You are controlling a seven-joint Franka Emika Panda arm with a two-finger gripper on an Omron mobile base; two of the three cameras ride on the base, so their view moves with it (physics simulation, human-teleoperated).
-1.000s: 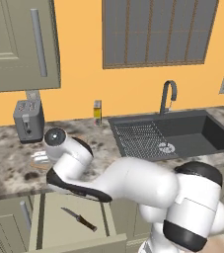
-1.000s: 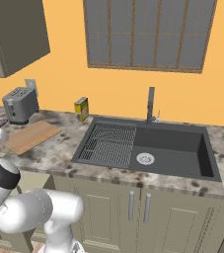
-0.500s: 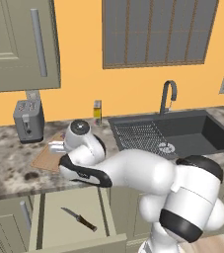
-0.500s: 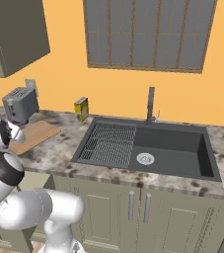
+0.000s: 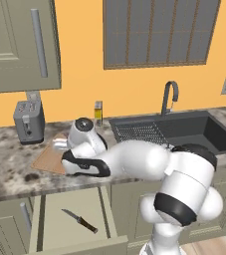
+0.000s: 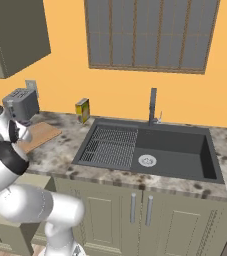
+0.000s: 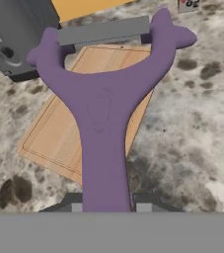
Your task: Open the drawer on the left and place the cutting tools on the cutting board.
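One purple peeler (image 7: 105, 113) stands up the middle of the hand view, its long axis running bottom to top: a thick stem widening into a Y whose two arms carry a grey blade bar across the upper frame. The end effector (image 7: 105, 205) is clamped on the stem's lower end. Behind it lies the cutting board (image 7: 59, 128) on the speckled countertop (image 7: 192, 128). In the left base view, a knife (image 5: 79, 221) lies diagonally in the open drawer (image 5: 52, 224), lower left.

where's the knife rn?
The knife lies in the open drawer at the lower left of the left base view, below the counter edge under the cutting board.
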